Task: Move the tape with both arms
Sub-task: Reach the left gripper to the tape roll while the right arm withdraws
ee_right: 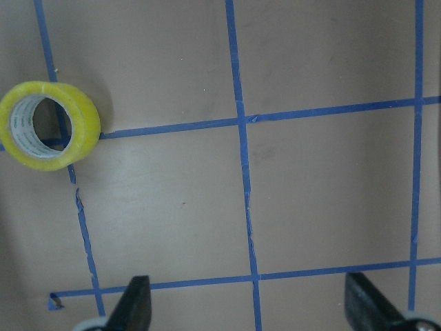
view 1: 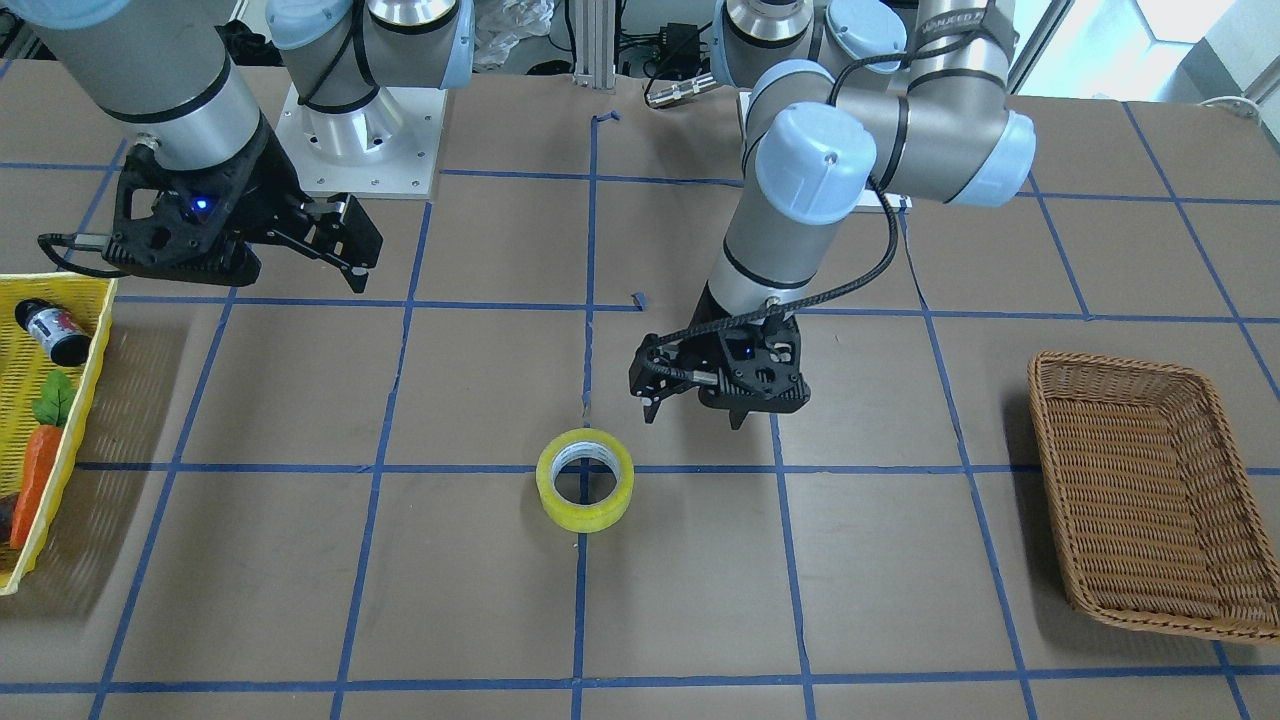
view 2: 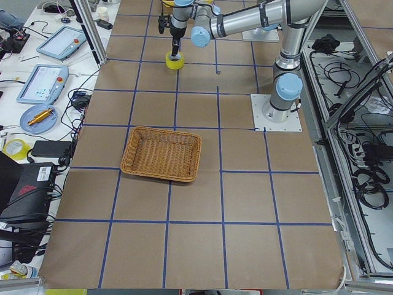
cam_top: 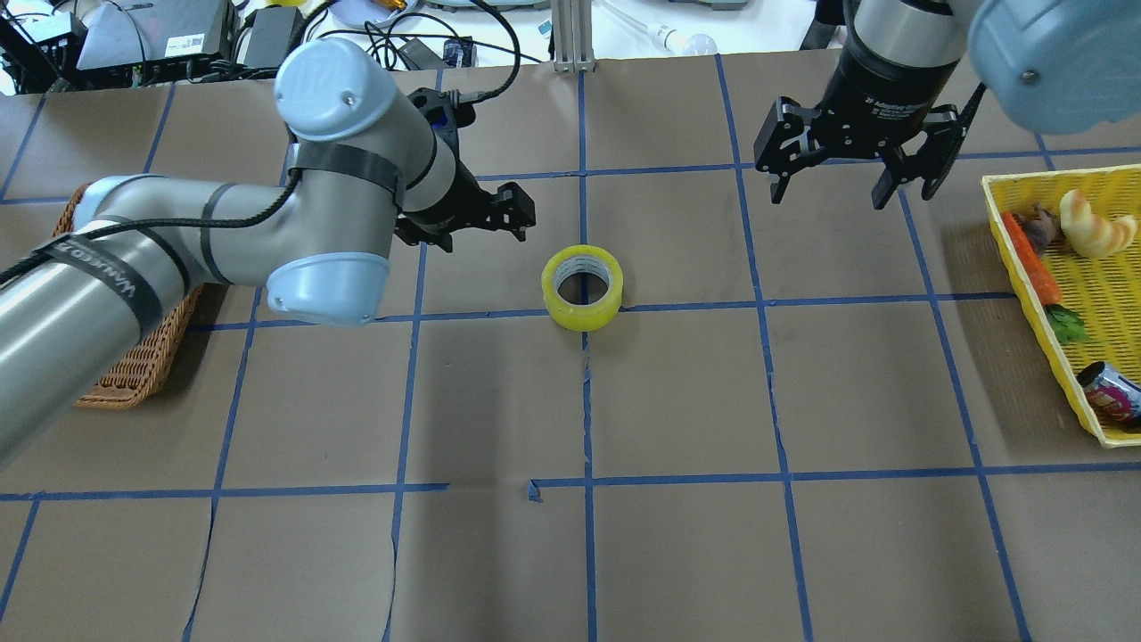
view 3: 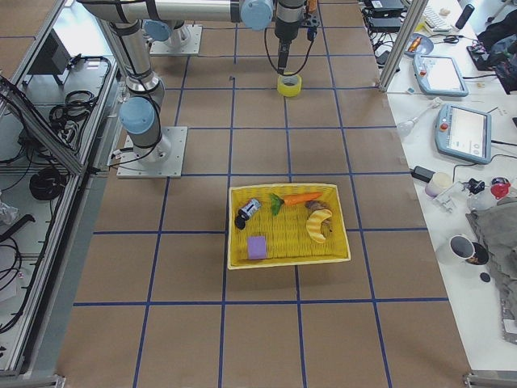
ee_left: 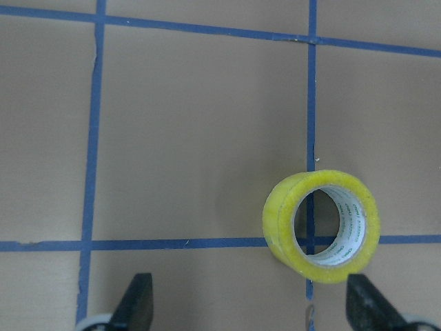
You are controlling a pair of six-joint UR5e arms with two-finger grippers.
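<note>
A large table (view 2: 196, 246) is covered in brown paper and marked into squares by blue tape lines (cam_top: 586, 401). White benches (view 3: 426, 155) alongside it hold teach pendants (view 2: 43, 83) and cables. A bright window (view 1: 1110, 45) lights one corner.

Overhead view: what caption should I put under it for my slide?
Tape lies flat on the table, left gripper open nearby, right gripper open farther away.

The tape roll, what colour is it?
Yellow tape, white inside; clearest in left wrist view.
</note>
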